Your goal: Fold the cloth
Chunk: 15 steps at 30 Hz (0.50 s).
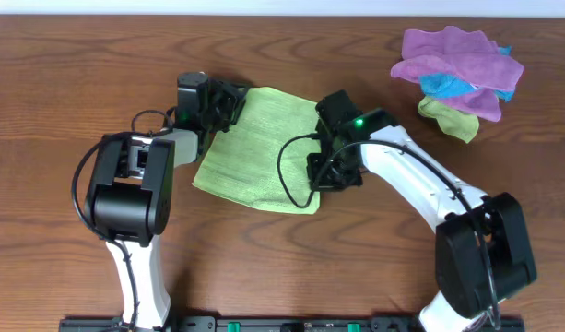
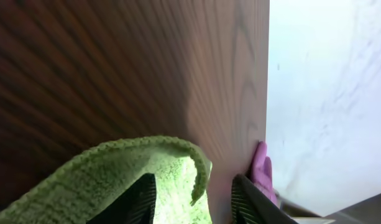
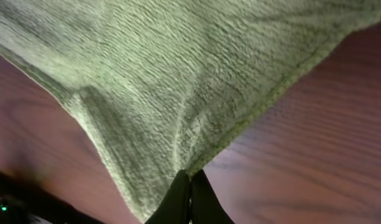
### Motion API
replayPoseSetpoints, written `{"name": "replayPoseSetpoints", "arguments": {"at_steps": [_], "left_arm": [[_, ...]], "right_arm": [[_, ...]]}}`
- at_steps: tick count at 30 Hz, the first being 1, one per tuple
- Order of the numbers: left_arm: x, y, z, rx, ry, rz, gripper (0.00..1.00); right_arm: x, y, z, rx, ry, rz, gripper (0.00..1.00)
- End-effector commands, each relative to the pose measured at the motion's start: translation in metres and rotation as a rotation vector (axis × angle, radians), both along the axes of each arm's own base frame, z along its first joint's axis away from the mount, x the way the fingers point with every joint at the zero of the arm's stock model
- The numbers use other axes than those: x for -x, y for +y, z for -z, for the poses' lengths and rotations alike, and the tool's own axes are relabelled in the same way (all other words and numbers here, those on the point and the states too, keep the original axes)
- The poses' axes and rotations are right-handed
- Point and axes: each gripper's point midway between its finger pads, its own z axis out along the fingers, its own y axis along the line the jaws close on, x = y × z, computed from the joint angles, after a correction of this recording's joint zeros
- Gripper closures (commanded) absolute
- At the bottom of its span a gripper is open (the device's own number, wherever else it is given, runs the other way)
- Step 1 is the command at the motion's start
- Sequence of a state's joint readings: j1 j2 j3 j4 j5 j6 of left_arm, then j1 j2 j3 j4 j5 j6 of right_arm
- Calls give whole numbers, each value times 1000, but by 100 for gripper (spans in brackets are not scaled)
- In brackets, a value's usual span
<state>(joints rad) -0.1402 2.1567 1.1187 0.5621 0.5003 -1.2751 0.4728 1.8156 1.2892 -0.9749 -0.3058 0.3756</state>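
lying mid-table on the brown wooden table (image 1: 264, 267), bright lime-green square microfibre cloth (image 1: 254, 148); right gripper (image 3: 190, 186) clamped on its edge; left gripper (image 2: 193, 180) fingers apart astride a raised edge.

- Left arm (image 1: 146, 267): glossy white tubular links and boxy black joint housings.
- Right arm (image 1: 413, 171): the same white-and-black build, with a small green light (image 1: 359, 121) glowing at its wrist.
- Thin black cables (image 1: 281, 170) loop beside each wrist.
- Right gripper (image 3: 189, 190): matte black, tapered fingers.
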Motion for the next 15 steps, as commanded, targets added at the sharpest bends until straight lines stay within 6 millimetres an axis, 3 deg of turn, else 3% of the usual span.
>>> {"name": "replayPoseSetpoints", "arguments": {"at_steps": [1,8,15], "left_arm": [[-4,22,10,-34,-5,-20,59],[0,46,3,-14,-58,85,69],[13,51,-11,78,-94,209,76]], "right_arm": [[1,-13,3,78,-11,12,98],[-5,-33,-3,182,-66,40,98],[-16,-67,-3,330,-113,109,99]]}}
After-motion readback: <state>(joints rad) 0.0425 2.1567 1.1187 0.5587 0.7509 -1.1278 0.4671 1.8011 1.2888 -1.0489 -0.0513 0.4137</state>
